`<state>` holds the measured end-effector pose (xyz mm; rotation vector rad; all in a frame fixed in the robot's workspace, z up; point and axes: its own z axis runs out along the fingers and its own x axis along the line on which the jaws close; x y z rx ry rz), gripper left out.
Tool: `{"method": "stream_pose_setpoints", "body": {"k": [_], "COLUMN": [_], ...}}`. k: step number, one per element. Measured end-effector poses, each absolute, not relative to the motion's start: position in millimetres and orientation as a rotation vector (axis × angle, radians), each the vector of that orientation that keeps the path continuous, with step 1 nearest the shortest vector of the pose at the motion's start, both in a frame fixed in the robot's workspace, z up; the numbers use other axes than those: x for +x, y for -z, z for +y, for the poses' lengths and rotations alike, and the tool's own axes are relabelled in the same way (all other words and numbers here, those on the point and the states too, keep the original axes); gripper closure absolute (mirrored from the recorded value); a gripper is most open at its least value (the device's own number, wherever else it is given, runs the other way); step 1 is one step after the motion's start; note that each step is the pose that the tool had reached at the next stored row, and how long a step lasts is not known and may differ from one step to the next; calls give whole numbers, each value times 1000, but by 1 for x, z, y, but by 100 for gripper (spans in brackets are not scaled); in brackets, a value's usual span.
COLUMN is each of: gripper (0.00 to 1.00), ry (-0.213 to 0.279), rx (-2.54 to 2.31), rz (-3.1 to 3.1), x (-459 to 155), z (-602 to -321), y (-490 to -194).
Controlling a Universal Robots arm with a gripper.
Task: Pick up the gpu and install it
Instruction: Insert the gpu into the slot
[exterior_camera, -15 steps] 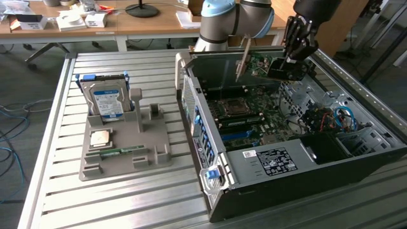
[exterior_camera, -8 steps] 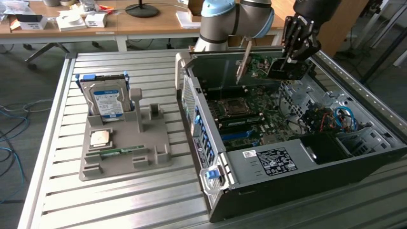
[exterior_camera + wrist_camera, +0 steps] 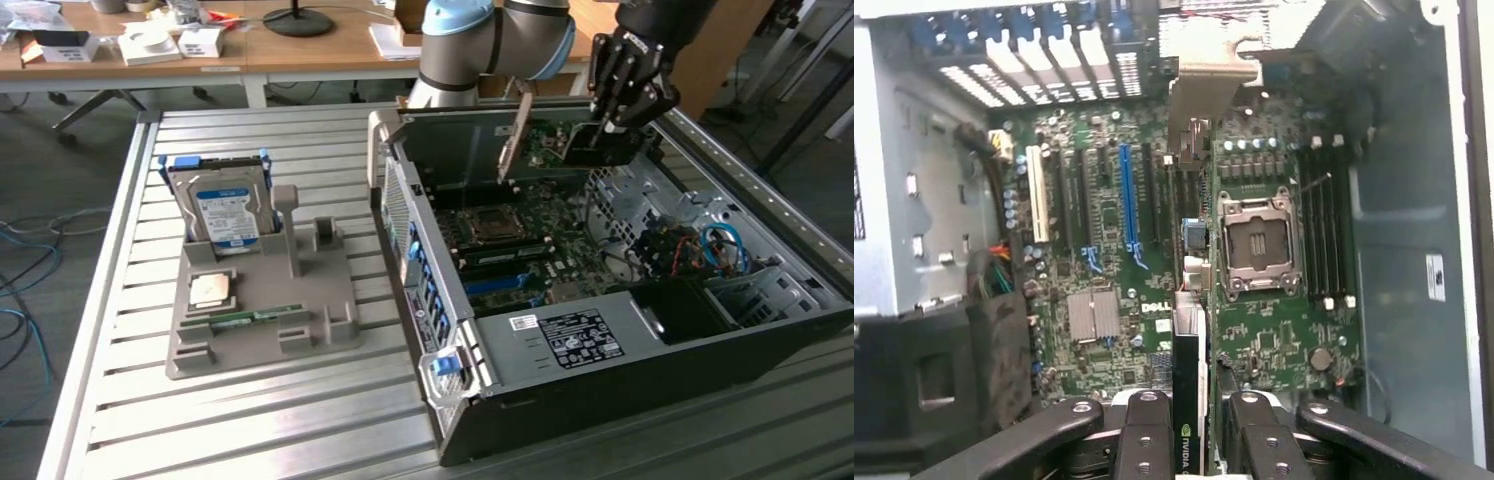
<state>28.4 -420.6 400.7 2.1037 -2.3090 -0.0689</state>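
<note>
Black fingers (image 3: pixel 1144 440) of the tool (image 3: pixel 1194 442) crowd the wrist view, and they're clamped on the gpu (image 3: pixel 1189 380), one pad on each flat face. It's held edge-on, and that makes sense: the connector edge looks straight down at the board. Its silver bracket (image 3: pixel 1209 75) leads, pointed at the slotted back wall of the case, where a bracket has to land.

From the exterior view, the tool (image 3: pixel 610 122) carries the gpu (image 3: pixel 587 148) above the open computer case (image 3: pixel 561 340), at the end nearest the worktop's far edge. The card looks clear of the board, not seated, though how near the slots it hangs is hard to call.

Below it lies the green motherboard (image 3: pixel 1274 340). A long blue slot (image 3: pixel 1127 200) runs parallel to the card, off to one side of it; the empty processor socket (image 3: pixel 1259 240) sits on the other side.

Outward now: the case lies on its side, open face up, toward the slatted metal worktop's (image 3: pixel 267 420) edge on the exterior view's right. Toward the opposite edge stands a grey holder (image 3: pixel 327 325), keeping a hard drive (image 3: pixel 227 210) upright and a memory stick (image 3: pixel 247 318) in its own groove.
</note>
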Motion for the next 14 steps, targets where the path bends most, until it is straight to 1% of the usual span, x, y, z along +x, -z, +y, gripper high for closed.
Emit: {"method": "stream_pose_setpoints", "body": {"k": [14], "gripper": [73], "ry": [67], "rx": [2169], "rz": [-2245], "x": [27], "z": [-421], "y": [-399]}}
